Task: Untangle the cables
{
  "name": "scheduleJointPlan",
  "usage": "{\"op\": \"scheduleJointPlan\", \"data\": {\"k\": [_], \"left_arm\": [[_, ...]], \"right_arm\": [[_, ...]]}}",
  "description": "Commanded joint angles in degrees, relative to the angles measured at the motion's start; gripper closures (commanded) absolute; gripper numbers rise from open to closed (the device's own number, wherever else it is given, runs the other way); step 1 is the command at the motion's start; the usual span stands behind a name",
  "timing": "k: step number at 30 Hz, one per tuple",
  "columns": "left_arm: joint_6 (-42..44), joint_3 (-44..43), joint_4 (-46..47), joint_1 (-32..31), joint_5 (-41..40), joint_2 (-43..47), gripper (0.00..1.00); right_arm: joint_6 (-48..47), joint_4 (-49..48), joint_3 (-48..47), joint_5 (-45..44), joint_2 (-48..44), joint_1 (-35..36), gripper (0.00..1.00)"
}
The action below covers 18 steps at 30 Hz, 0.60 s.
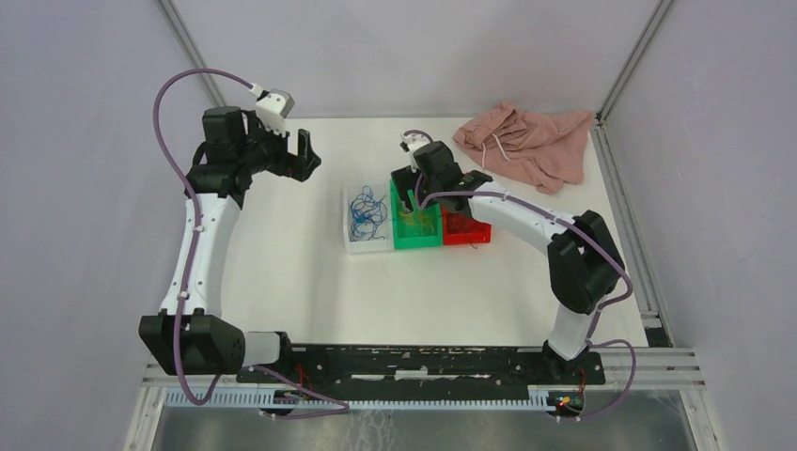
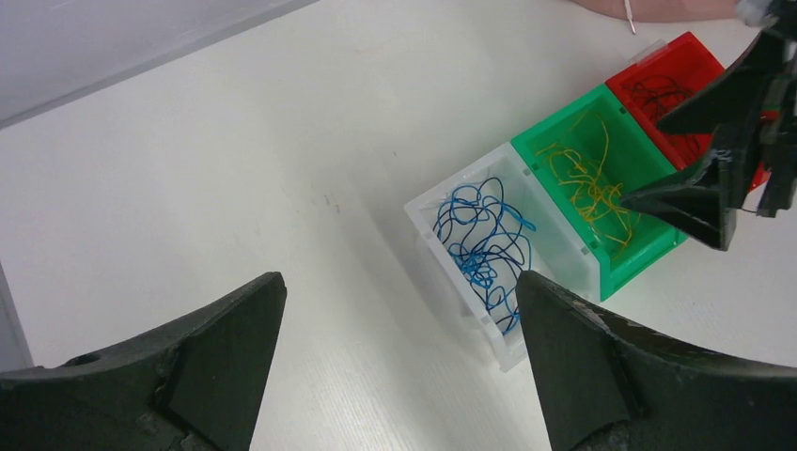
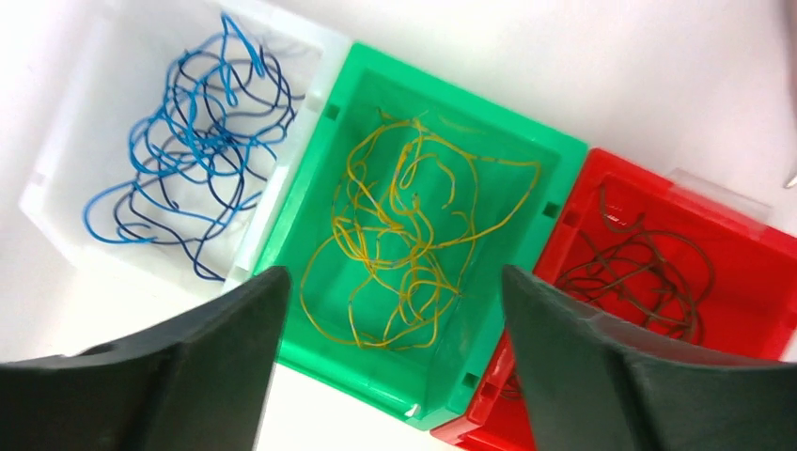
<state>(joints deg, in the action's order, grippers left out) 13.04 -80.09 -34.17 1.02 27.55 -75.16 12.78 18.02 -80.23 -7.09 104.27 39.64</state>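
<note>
Three small bins stand side by side mid-table. The blue cables (image 3: pixel 193 141) lie in the white bin (image 1: pixel 362 242), the yellow-orange cables (image 3: pixel 414 225) in the green bin (image 1: pixel 414 240), the dark red cables (image 3: pixel 648 268) in the red bin (image 1: pixel 467 235). The same cables show in the left wrist view: blue (image 2: pixel 484 240), yellow-orange (image 2: pixel 587 183), dark red (image 2: pixel 663 94). My right gripper (image 3: pixel 395 357) hangs open and empty just above the green bin. My left gripper (image 1: pixel 303 155) is open and empty, held high to the left of the bins.
A pink cloth (image 1: pixel 526 141) with a white drawstring lies at the back right of the table. A metal frame post runs along the right edge (image 1: pixel 620 197). The purple arm cables loop beside both arms.
</note>
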Motion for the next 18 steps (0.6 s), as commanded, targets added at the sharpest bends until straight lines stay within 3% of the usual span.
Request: {"op": "scheduleJointPlan", "data": {"k": [1, 9, 16, 18], "left_arm": [[-0.5, 1.3, 2.1, 0.3, -2.0, 1.8, 0.01], [-3.6, 9.0, 7.7, 0.2, -7.6, 3.9, 0.01], [-4.5, 32.5, 31.1, 0.2, -6.6, 7.3, 0.01], [-5.5, 36.2, 35.3, 0.2, -7.3, 5.8, 0.01]], "right_arm": [[0.2, -3.8, 0.4, -4.6, -6.8, -0.2, 0.03], [0.5, -7.6, 9.0, -18.8, -20.3, -0.7, 0.01], [2.9, -12.1, 28.3, -23.6, -35.9, -9.1, 0.01], [5.7, -13.2, 33.1, -29.7, -38.0, -12.0, 0.01]]}}
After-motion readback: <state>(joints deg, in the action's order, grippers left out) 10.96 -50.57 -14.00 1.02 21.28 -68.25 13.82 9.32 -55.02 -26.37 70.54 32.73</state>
